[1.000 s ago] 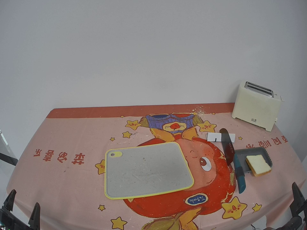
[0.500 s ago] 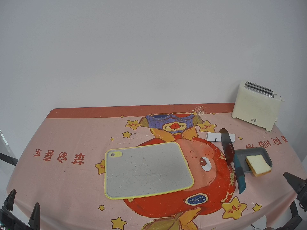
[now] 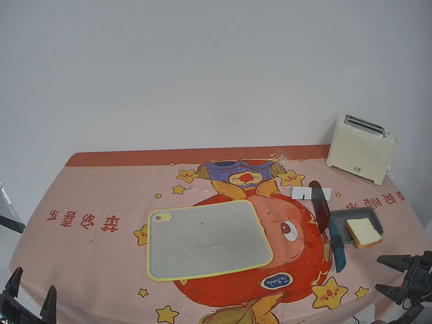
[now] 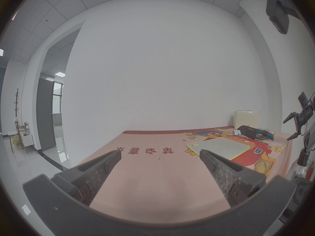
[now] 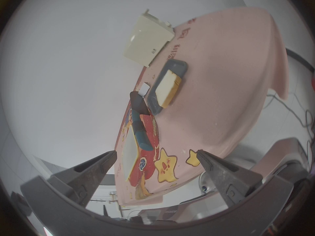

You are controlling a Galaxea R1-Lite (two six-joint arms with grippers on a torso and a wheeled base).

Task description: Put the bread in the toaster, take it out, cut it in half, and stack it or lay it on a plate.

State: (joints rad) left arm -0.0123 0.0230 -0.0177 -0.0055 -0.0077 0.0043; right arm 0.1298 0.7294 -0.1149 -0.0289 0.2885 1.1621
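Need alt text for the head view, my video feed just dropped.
A slice of white bread lies on a dark grey rectangular tray at the right of a pink cartoon tablecloth, the open right gripper just nearer. A teal-handled knife, a grey yellow-rimmed cutting board and a cream toaster sit there too.

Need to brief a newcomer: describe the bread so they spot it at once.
On the table, the cream toaster stands far right. In front of it lies a dark tray beside a blue-handled knife. The bread is the pale, brown-crusted slice on that tray.
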